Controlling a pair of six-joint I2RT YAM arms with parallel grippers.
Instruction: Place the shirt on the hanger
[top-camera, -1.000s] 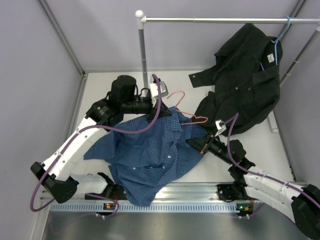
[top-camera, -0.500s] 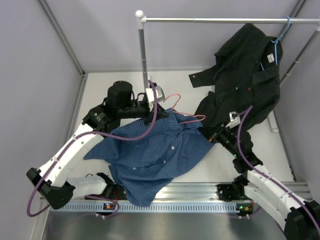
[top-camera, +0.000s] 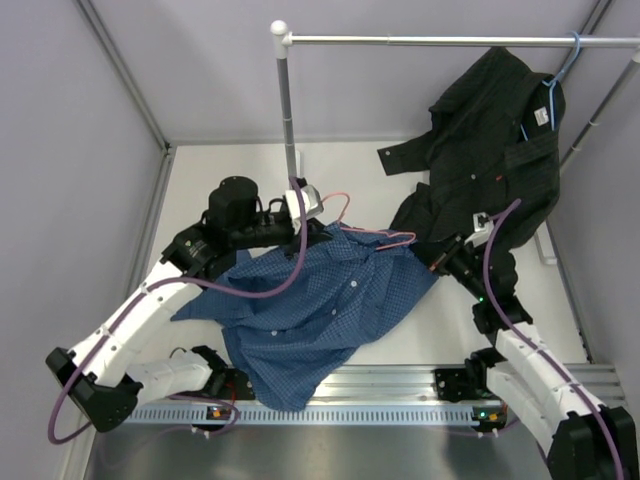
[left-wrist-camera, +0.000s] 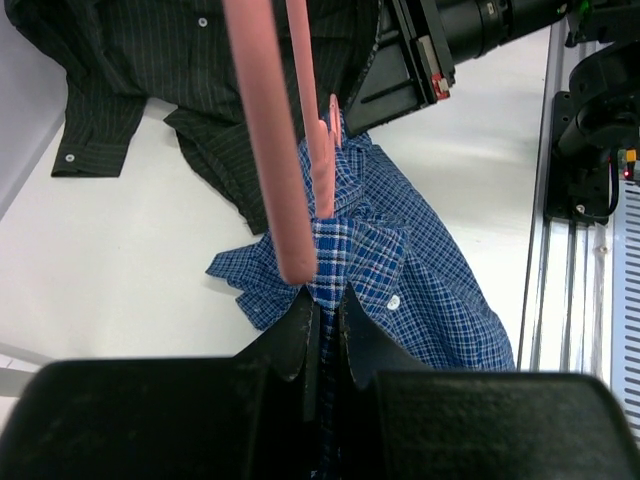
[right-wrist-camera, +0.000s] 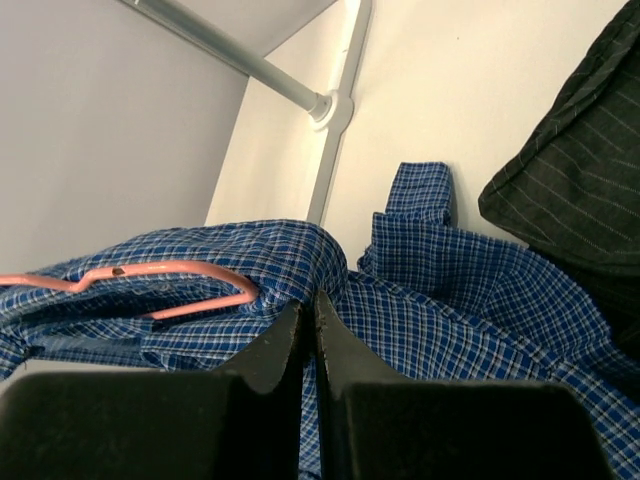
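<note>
The shirt (top-camera: 320, 305), blue with a fine check, lies crumpled on the white desk (top-camera: 220, 190), spreading from between the two sets of jaws toward the near edge. Its collar end is bunched around the thin pink wire hanger (top-camera: 372, 236), which runs from the left jaws across toward the right jaws.

The left jaws (left-wrist-camera: 322, 300) are clenched where the hanger wire meets the collar fabric. They pinch the collar cloth, and the wire passes beside them. The right jaws (right-wrist-camera: 310, 305) are clenched on a fold of shirt cloth, and the hanger's rounded shoulder end is tucked under the fabric just beside them. A black shirt (top-camera: 490, 150) hangs from the rail (top-camera: 430, 41), its tail lying on the desk just beyond the right jaws.

- **Right jaws' grip:** They seem to hold only a thin fold. A hard pull could slide it free, or drag the cloth off the hanger's end rather than over it.
- **Hanger twisting:** The thin wire may twist beside the left jaws if the shirt's weight loads one side.
- **Lifting too early:** Only one shoulder looks seated, so lifting now could let the shirt slip off.
- **Snagging:** The right jaws could catch the black shirt.
</note>
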